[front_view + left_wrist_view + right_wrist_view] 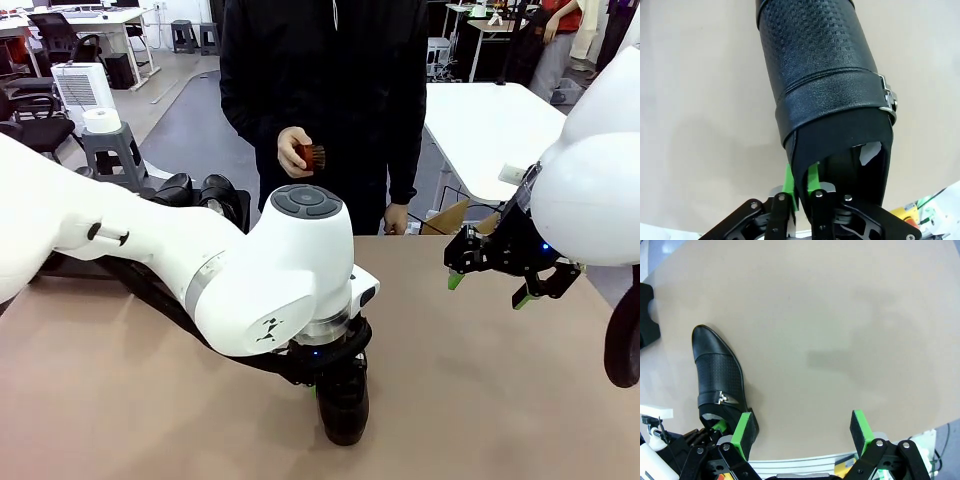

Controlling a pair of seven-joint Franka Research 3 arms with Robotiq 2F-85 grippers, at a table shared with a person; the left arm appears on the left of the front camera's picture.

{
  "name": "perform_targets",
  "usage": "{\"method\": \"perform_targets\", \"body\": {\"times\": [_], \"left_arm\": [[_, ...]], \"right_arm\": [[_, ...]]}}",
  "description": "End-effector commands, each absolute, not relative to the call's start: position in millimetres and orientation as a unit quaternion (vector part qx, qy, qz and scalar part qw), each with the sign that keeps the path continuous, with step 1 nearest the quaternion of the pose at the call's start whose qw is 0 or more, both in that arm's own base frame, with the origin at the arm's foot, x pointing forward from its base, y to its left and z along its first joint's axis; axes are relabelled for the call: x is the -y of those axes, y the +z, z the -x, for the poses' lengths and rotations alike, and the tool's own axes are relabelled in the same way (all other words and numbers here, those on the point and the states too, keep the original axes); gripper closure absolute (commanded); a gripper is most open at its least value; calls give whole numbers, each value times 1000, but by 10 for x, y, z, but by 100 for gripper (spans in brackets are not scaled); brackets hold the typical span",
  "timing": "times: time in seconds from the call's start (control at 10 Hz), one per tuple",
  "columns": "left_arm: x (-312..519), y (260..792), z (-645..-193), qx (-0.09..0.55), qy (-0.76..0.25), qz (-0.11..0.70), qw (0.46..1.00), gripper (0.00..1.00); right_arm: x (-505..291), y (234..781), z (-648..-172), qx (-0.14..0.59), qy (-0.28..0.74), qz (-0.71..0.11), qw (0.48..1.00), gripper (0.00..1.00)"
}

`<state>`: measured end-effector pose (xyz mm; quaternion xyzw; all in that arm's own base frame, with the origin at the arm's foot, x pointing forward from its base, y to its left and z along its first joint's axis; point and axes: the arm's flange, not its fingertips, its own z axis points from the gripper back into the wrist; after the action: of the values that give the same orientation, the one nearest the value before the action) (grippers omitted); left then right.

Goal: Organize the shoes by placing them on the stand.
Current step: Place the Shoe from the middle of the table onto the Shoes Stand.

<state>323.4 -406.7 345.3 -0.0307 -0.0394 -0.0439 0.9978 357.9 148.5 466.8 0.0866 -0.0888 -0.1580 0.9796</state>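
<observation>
Left tool [801, 192] clenched on shoe [825, 95] collar; right tool [490, 285] spread wide, empty.

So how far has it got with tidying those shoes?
Some shoes already sit at the far left, seemingly on the stand, which is mostly hidden by the arm. In hand: the left gripper pinches the rim of one shoe on the table. The right gripper hangs open. Lifting and placing remain.

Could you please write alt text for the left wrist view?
The left gripper pinches the collar of a black shoe between its green pads, the shoe lying on the tan table. White paper shows inside its opening.
</observation>
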Motion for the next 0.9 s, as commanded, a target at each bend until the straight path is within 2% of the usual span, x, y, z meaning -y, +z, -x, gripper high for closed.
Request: {"method": "perform_targets", "body": {"times": [0.0,0.3,0.5,0.8], "left_arm": [[4106,3470,-3250,41,-38,20,998,100],[4085,3475,-3251,38,-37,15,998,100],[3975,3617,-3232,8,-59,21,998,100],[3593,4056,-3161,52,-108,37,992,100]], "right_arm": [[-1488,4685,-3575,87,-154,-94,980,0],[-1488,4685,-3575,87,-154,-94,980,0],[-1488,4685,-3575,87,-154,-94,980,0],[-1488,4685,-3575,87,-154,-94,980,0]]}}
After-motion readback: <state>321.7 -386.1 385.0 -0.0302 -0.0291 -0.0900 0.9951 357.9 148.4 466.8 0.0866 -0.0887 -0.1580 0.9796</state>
